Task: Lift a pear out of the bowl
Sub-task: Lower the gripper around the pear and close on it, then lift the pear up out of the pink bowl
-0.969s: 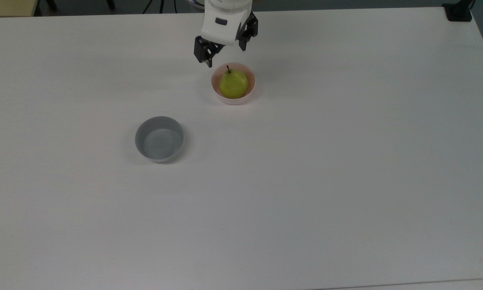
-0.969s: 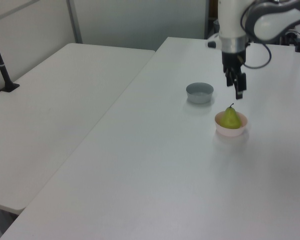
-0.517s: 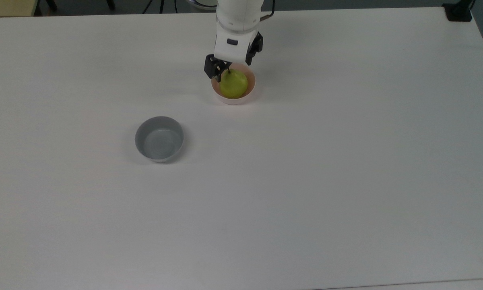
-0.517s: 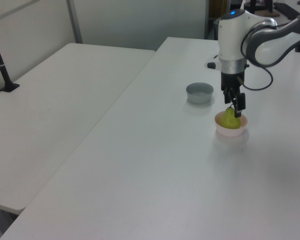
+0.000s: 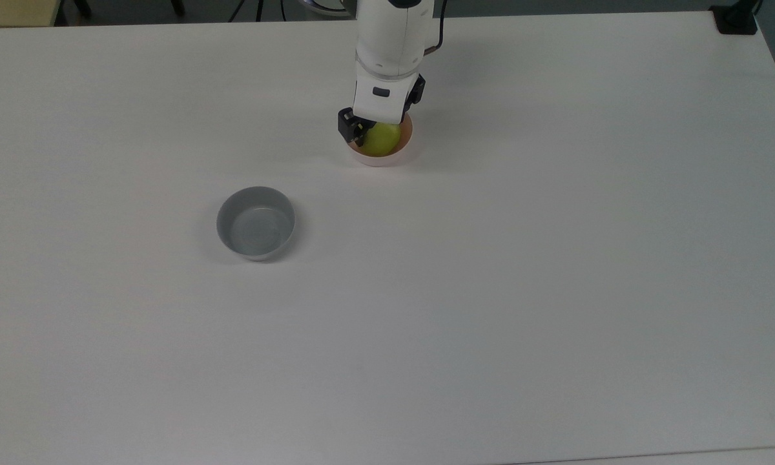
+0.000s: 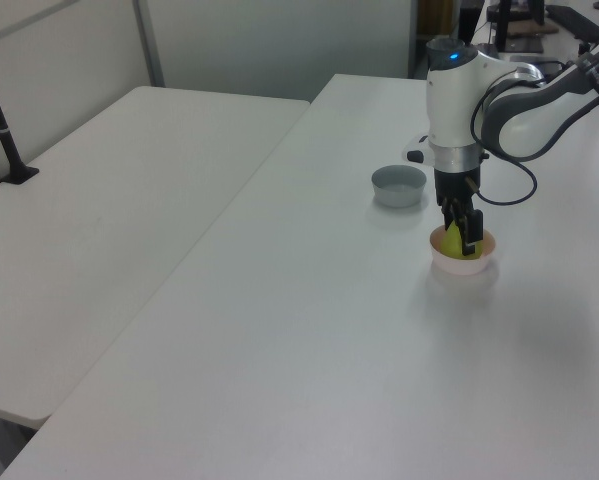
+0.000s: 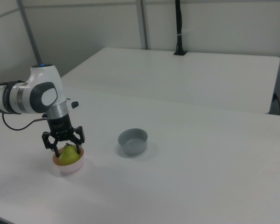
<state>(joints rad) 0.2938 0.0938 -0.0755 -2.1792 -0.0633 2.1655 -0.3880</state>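
A small yellow-green pear [image 5: 385,139] [image 7: 69,154] sits in the pale pink bowl [image 5: 382,159] [image 7: 70,168] on the white table. My gripper [image 5: 380,131] [image 7: 64,143] hangs straight down over the bowl, still partly open, with one dark finger on each side of the pear's upper half. The arm's white wrist hides the pear's top in the top view. In the left view the gripper [image 6: 460,233] stands in front of the pear [image 6: 449,243], low inside the bowl [image 6: 465,265]. I cannot tell whether the fingers touch the fruit.
An empty grey bowl [image 5: 256,223] [image 6: 398,185] [image 7: 133,141] stands on the same table, well apart from the pink one. A second white table [image 6: 109,200] adjoins it, with a black post [image 7: 178,28] mounted at its edge.
The gripper came forward and down from behind the pink bowl. It has begun to close, and its fingers now straddle the pear. Pear and both bowls have not moved.
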